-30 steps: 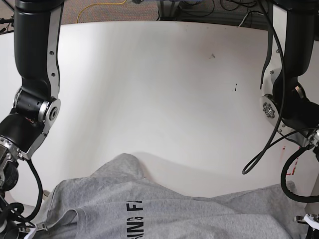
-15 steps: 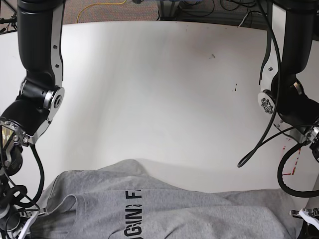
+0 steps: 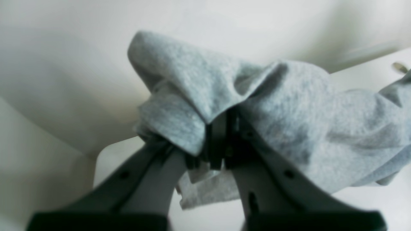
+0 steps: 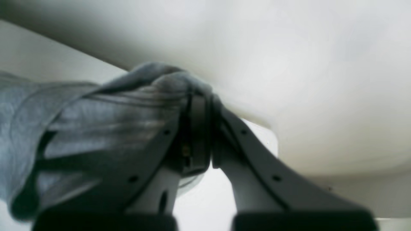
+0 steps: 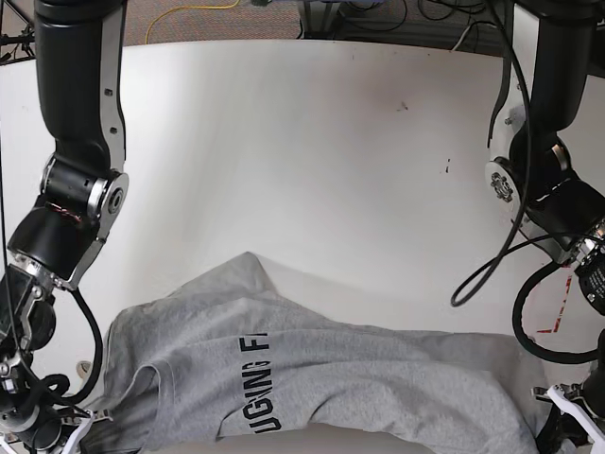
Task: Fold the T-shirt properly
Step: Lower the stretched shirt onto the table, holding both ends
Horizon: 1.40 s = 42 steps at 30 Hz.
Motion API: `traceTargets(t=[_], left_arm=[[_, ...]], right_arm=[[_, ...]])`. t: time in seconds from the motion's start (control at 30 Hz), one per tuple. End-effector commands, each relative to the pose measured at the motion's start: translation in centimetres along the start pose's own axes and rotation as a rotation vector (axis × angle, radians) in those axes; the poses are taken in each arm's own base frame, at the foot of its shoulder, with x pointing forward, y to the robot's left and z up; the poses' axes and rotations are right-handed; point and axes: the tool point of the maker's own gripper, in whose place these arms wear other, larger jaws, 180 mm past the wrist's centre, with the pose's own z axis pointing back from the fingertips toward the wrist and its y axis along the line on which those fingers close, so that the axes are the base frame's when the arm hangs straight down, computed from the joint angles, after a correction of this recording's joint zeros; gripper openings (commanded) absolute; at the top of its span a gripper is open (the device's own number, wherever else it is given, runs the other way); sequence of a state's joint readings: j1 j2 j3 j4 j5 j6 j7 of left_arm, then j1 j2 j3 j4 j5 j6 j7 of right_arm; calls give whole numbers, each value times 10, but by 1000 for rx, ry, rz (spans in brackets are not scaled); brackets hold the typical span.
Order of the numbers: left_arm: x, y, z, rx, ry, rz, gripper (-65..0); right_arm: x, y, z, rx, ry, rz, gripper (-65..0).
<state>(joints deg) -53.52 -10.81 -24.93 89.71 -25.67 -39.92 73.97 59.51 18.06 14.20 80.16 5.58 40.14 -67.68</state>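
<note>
T-shirt (image 5: 321,378) hangs crumpled above the white table (image 5: 302,170), spanning between both tools at the near edge, lettering partly visible. Fabric reads as light, soft and limp; it will sag and wrinkle unless kept taut. Left gripper (image 3: 218,141) is pressed together, pinching a bunched fold draped over its tips. Right gripper (image 4: 199,128) is likewise clamped on gathered cloth trailing to its side. Hem corners or shoulder seams judged the best holds.

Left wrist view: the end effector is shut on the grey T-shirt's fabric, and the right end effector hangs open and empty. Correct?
Not quite. The left end effector is shut on the T-shirt, but the right end effector is also shut on grey fabric, not open and empty; the right wrist view shows it.
</note>
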Motion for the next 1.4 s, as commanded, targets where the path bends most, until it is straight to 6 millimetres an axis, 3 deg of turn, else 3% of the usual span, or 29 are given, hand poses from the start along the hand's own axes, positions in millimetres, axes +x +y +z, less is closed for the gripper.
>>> traceTargets(t=[0.0,0.17,0.37,0.5,0.57,0.63,0.9,1.23,1.3,1.37], left_arm=[[24,4,2,-1,-66,-7,-640],[20,9,-9,-22,-45,32,-638],[24,12,-9,-22,-50,36,-637],[27,16,-5,-7,-54,23,-637],[30,19,0,8,-50,-7,-637],[28,21,1,12,-45,-10,-637],[20,16,-2,0,-35,-2,-637],[-26,0,-12,-30,57,20,-632],[-51,-8,-12,-41,109,17,-633],[-56,-10,-11,-41,119,16,-633]], right_arm=[[24,-12,2,-8,-68,-6,-647],[21,-12,-13,33,-54,-27,-646],[21,-17,-14,32,-48,-29,-646],[24,-24,-5,9,-58,-33,-645],[23,-41,14,-51,-58,-49,-644],[17,-45,21,-71,-40,-55,-643],[-2,-48,30,-102,28,-53,-643],[-52,-19,27,-100,156,11,-638],[-87,18,24,-51,200,66,-640],[-94,27,24,-37,207,76,-639]])
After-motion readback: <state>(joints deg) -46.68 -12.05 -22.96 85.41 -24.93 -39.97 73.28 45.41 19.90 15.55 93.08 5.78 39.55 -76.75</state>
